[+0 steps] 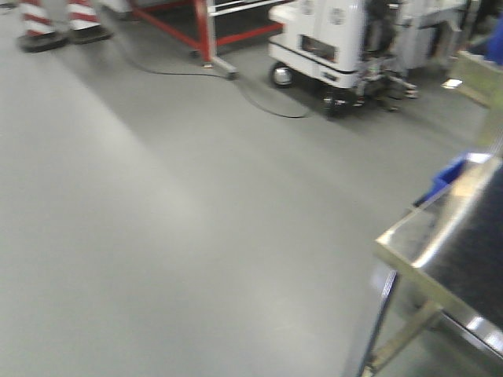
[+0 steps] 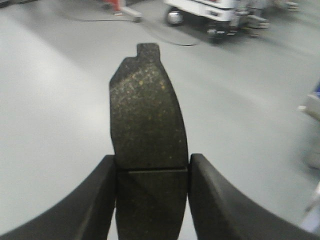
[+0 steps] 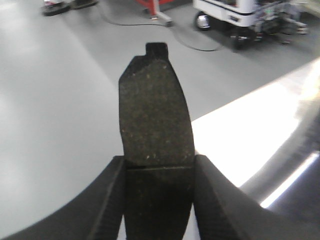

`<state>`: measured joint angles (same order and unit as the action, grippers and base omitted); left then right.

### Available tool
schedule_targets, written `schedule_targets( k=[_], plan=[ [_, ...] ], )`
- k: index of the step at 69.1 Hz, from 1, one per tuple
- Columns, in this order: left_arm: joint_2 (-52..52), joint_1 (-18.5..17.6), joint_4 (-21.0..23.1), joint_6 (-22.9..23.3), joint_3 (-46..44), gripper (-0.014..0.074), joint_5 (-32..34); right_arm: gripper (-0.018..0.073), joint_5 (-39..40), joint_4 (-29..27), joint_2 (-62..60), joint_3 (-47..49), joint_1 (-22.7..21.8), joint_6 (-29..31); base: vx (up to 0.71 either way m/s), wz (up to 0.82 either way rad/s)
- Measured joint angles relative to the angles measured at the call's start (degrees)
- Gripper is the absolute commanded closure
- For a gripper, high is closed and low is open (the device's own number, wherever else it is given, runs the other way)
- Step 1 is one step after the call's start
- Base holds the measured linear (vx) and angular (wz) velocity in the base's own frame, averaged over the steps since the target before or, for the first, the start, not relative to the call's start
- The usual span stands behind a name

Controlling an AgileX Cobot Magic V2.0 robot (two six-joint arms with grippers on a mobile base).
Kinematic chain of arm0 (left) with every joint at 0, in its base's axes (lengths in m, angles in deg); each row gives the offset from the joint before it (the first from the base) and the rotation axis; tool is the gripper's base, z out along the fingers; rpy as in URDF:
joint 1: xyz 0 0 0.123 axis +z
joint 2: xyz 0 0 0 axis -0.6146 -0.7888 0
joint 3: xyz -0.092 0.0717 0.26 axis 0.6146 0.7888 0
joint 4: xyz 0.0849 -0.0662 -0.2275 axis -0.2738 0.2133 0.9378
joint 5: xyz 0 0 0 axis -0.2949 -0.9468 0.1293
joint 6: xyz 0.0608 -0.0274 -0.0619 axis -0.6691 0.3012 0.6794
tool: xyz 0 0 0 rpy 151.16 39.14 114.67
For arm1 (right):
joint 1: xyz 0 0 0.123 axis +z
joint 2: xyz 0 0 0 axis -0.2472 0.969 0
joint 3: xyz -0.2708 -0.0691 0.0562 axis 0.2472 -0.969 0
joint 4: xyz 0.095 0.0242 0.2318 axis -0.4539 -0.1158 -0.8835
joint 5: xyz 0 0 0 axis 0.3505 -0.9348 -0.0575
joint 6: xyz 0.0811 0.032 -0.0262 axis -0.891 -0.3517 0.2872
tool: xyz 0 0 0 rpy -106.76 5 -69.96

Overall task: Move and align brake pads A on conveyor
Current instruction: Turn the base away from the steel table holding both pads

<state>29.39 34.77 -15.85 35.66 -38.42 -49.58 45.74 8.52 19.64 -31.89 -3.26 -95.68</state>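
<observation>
In the left wrist view my left gripper [image 2: 152, 162] is shut on a brake pad [image 2: 145, 110]. The pad is dark grey and speckled, stands upright between the fingers, and shows a groove at jaw height and a small tab on top. My right gripper [image 3: 159, 162] is shut on a second, similar brake pad [image 3: 155, 110], also upright with its tab up. Both pads hang in the air over grey floor. Neither gripper appears in the front view. The conveyor belt is in the right foreground; a red frame [image 1: 203, 31] stands at the far back.
The conveyor's shiny steel frame [image 1: 428, 263] fills the right foreground, and its bright top [image 3: 250, 135] lies under the right gripper. A blue bin [image 1: 449, 174] sits behind it. A white wheeled machine [image 1: 326, 39], a floor cable [image 1: 263, 100] and striped cones [image 1: 55, 20] stand far back.
</observation>
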Motion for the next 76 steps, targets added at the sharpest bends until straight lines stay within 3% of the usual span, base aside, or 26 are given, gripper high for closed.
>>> schedule_targets(
  k=[49, 76],
  plan=[
    [0.0, 0.0, 0.0, 0.0, 0.0, 0.0603, -0.1, 0.0566, 0.0, 0.0, 0.0, 0.0, 0.0, 0.0, -0.11, 0.81],
    [0.0, 0.0, 0.0, 0.0, 0.0, 0.0603, -0.1, 0.0566, 0.0, -0.1, 0.0, 0.0, 0.0, 0.0, 0.04, 0.38]
  ],
)
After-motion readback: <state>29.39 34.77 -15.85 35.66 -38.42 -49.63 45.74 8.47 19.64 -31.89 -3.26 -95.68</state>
